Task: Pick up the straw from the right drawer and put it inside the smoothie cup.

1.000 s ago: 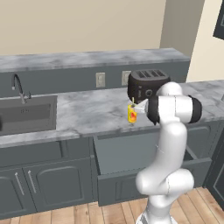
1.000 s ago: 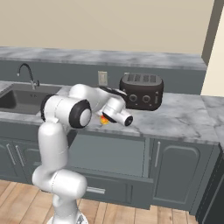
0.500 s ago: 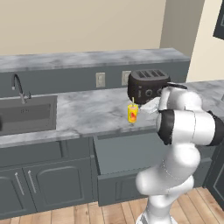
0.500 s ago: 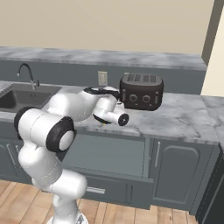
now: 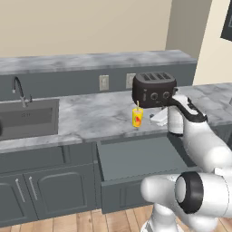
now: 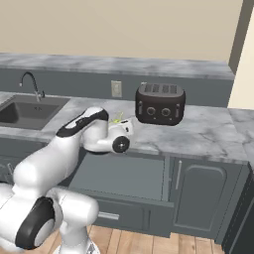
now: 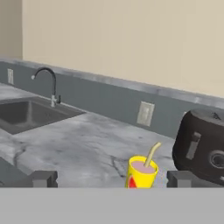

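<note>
Your straw (image 7: pixel 152 155) leans toward one o'clock inside the smoothie cup (image 7: pixel 141 172); the gripper (image 7: pixel 111 178) hangs empty, jaws wide. Placement looks done: next, back clear without tipping it.

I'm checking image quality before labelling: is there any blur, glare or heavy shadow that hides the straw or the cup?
Hand view: even, flat light, the straw leaning in the smoothie cup reads sharply. Left base view: soft render, no glare, the cup is small but clear. Right base view: the arm covers most of the cup.
</note>
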### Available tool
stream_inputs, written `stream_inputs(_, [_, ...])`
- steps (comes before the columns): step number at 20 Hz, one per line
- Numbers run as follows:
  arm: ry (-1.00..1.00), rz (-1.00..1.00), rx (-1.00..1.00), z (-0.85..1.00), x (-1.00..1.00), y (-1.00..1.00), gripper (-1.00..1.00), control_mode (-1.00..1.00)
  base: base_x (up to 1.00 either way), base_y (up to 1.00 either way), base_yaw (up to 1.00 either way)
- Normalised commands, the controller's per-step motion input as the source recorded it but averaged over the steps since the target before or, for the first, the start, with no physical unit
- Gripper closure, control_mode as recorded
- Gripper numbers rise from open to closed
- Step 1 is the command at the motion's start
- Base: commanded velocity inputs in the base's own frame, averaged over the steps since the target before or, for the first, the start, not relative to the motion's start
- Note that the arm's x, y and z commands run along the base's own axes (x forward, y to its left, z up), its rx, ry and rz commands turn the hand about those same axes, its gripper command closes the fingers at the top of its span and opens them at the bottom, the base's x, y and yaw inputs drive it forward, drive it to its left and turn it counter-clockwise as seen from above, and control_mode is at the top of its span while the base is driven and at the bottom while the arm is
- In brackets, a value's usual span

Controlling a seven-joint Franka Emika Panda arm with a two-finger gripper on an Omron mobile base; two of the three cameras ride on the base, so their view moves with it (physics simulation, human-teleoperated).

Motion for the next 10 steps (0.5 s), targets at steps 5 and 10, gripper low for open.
stream_inputs(5, [0.00, -0.10, -0.18, 0.74, -0.80, 0.04, -1.00, -1.00, 0.00, 0.00, 0.00])
stream_inputs(10, [0.02, -0.07, -0.20, 0.79, -0.68, 0.15, -1.00, -1.00, 0.00, 0.00, 0.00])
